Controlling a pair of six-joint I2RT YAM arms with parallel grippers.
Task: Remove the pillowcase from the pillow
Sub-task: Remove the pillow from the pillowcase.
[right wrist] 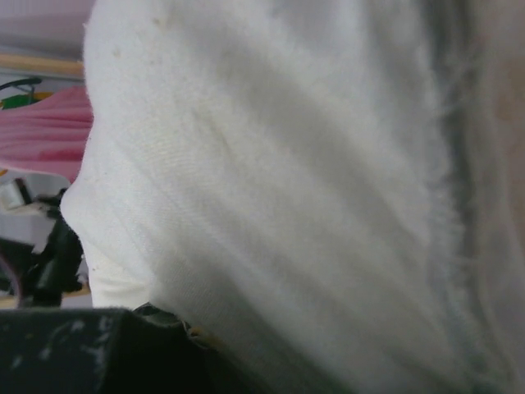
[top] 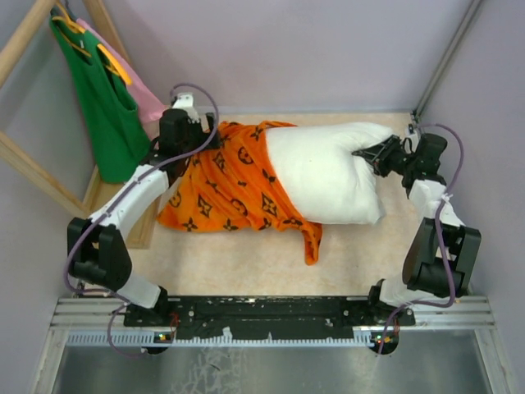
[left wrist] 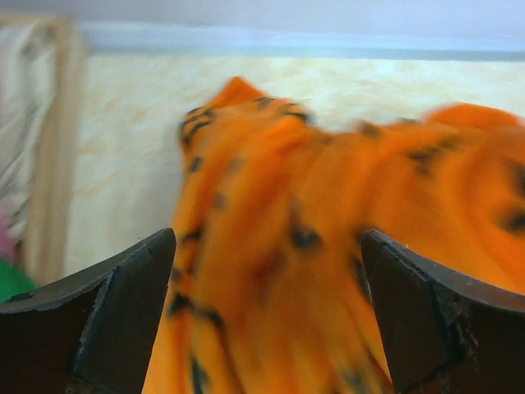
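The white pillow (top: 328, 176) lies across the middle of the floor. Its left half is inside the orange pillowcase (top: 230, 185) with black motifs. My left gripper (top: 203, 138) is at the far left end of the pillowcase. In the left wrist view its fingers (left wrist: 123, 312) stand wide open, with blurred orange pillowcase (left wrist: 312, 230) between and beyond them, unclamped. My right gripper (top: 371, 156) is shut on the pillow's right end, which is dented where it pinches. The right wrist view is filled with white pillow (right wrist: 271, 189) above one dark finger (right wrist: 74, 353).
A wooden rack (top: 33, 164) stands at the left, with a green tank top (top: 107, 107) and a pink garment (top: 148, 98) on hangers close to my left arm. A metal post (top: 447, 57) rises at the back right. Walls close in on both sides.
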